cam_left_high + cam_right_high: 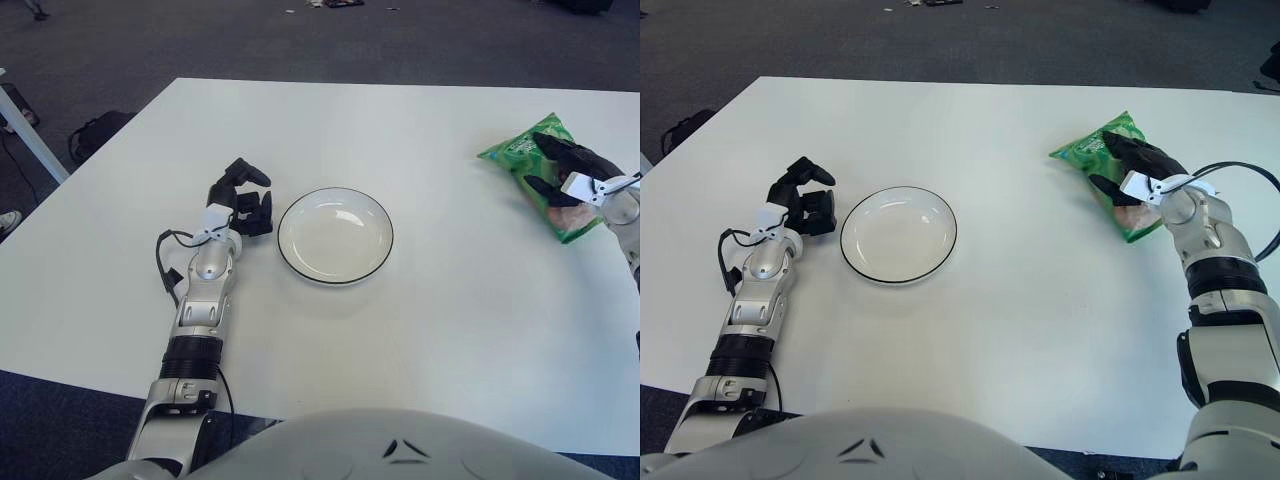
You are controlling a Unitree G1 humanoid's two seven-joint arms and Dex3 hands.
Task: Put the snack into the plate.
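The snack is a green bag [1083, 153] lying on the white table at the far right. My right hand [1135, 172] is on top of it, with black fingers spread over the bag's top and the thumb against its near side, but it does not grip the bag yet. Part of the bag is hidden under the hand. The plate [898, 235] is white with a dark rim and stands empty left of the table's middle, well apart from the bag. My left hand [245, 195] shows just left of the plate, fingers curled and holding nothing.
The white table [430, 330] spans the view, with dark carpet beyond its far edge. A black bag [95, 135] lies on the floor off the left corner. A black cable [1240, 172] loops by my right wrist.
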